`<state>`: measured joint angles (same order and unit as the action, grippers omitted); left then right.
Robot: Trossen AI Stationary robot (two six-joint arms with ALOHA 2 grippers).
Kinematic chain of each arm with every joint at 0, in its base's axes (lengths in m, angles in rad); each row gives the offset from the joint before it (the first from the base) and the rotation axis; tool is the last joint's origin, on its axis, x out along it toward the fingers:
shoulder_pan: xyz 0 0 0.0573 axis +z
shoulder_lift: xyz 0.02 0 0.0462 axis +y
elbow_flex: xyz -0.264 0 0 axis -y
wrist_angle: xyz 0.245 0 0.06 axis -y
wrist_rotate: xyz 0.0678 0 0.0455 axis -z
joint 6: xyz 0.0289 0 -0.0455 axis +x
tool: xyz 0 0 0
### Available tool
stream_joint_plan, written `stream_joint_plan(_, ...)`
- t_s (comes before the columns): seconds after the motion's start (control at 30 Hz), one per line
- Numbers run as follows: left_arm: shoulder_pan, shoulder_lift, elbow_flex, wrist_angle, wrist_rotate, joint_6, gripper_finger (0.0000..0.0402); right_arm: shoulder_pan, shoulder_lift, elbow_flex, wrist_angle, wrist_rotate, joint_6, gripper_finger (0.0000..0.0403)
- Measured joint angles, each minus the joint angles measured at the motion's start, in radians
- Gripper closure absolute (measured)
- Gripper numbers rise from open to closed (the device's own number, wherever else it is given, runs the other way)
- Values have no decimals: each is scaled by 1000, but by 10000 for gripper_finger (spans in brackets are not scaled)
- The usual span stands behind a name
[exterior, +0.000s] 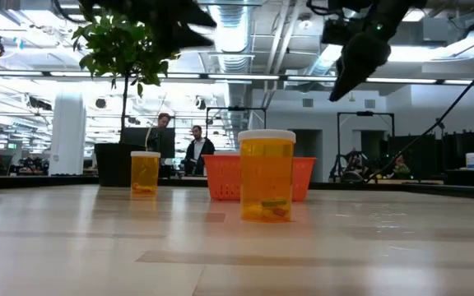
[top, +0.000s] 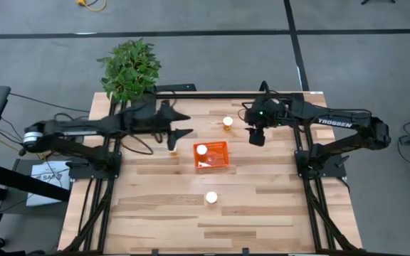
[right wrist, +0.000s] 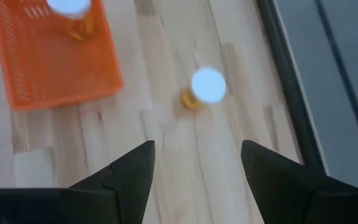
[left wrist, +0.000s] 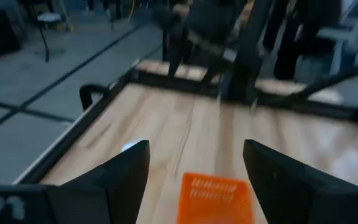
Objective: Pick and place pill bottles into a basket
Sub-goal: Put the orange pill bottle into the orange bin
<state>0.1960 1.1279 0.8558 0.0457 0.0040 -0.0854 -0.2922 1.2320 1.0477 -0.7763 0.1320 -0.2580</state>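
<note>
The orange basket sits mid-table with one white-capped pill bottle standing inside it. A second bottle stands on the table beyond the basket, and a third stands nearer the front edge. An orange bottle shows partly beneath my left gripper, which hovers open and empty, high above the table left of the basket. My right gripper hangs open and empty beyond and to the right of the basket, tilted down toward the far bottle.
A potted plant stands at the table's far left corner. Black frame rails run along the far edge and both sides. Bare wood lies along the near half around the front bottle. People show in the room beyond.
</note>
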Motion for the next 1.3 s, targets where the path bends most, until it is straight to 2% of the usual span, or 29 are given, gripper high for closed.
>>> stream_joint_plan(0.13,-31,-83,0,-15,-46,-39,152,16,0,0,73,1,-45,168)
stream_joint_plan(0.3,-72,-146,0,-78,-157,-76,152,17,0,0,145,1,-58,168)
stream_joint_plan(0.37,-84,-160,0,-101,-201,-101,152,19,0,0,150,32,-51,168)
stream_joint_plan(0.47,-99,-169,0,-118,-237,-112,152,30,0,0,178,139,49,168)
stream_joint_plan(0.7,-120,-169,0,-101,-239,-125,152,28,0,0,239,368,337,168)
stream_joint_plan(0.77,-127,-169,0,-101,-237,-126,152,30,0,0,238,399,436,170)
stream_joint_plan(0.9,-140,-169,0,-102,-196,-135,152,19,2,23,207,206,407,176)
stream_joint_plan(1.0,-145,-169,0,-115,-168,-151,152,-17,53,101,134,88,390,176)
stream_joint_plan(1.07,-145,-169,-1,-128,-166,-151,152,-52,99,154,25,55,360,174)
stream_joint_plan(1.2,-144,-169,-1,-140,-187,-150,152,-103,202,253,-69,-42,206,172)
stream_joint_plan(1.3,-144,-169,-1,-140,-220,-150,152,-116,274,306,-93,-71,74,174)
